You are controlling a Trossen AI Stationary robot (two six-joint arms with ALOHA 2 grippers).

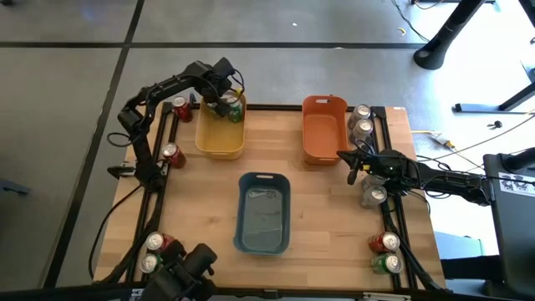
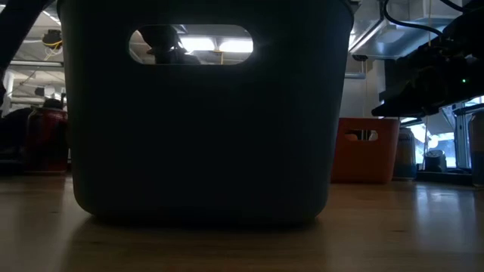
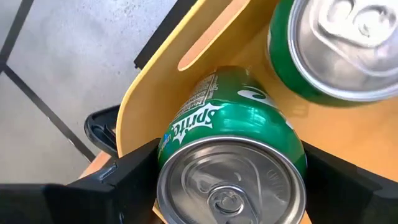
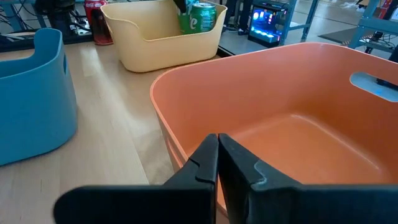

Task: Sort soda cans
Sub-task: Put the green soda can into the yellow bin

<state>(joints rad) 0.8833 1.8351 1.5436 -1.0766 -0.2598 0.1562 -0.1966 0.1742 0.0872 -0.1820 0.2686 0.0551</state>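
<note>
Left hand (image 1: 227, 104) hangs over the far end of the yellow bin (image 1: 220, 132) in the high view, its fingers spread around a green can (image 1: 235, 109) whose silver top faces upward. Right hand (image 1: 353, 166) sits clenched and empty beside the near corner of the orange bin (image 1: 324, 128). A blue bin (image 1: 264, 212) stands mid-surface. Red cans sit by the left rail (image 1: 180, 108) (image 1: 172, 154); silver-grey cans line the right rail (image 1: 361, 119) (image 1: 374, 195); a red and a green can share each near corner (image 1: 153, 249) (image 1: 385, 253).

Low view: the blue bin's dark wall (image 2: 200, 113) fills most of the picture, the orange bin (image 2: 364, 148) behind it to the right, a red can (image 2: 47, 138) standing upright at the left.

Left wrist view: the held green can (image 3: 233, 158) reads "Sprite" in white lettering running along its side; its long axis points away from the camera toward the yellow bin's wall (image 3: 168, 81), pull-tab end nearest. Dark fingers (image 3: 134, 171) flank it on both sides. A second green can (image 3: 339, 46) lies just beside it in the bin, top also toward the camera.

Right wrist view: the right hand's fingers (image 4: 208, 165) press together just above the orange bin's rim (image 4: 186, 93). Beyond, the yellow bin (image 4: 165, 37) holds the green can (image 4: 200, 17) upright; a red can (image 4: 101, 18) stands behind it, its script too small to read
</note>
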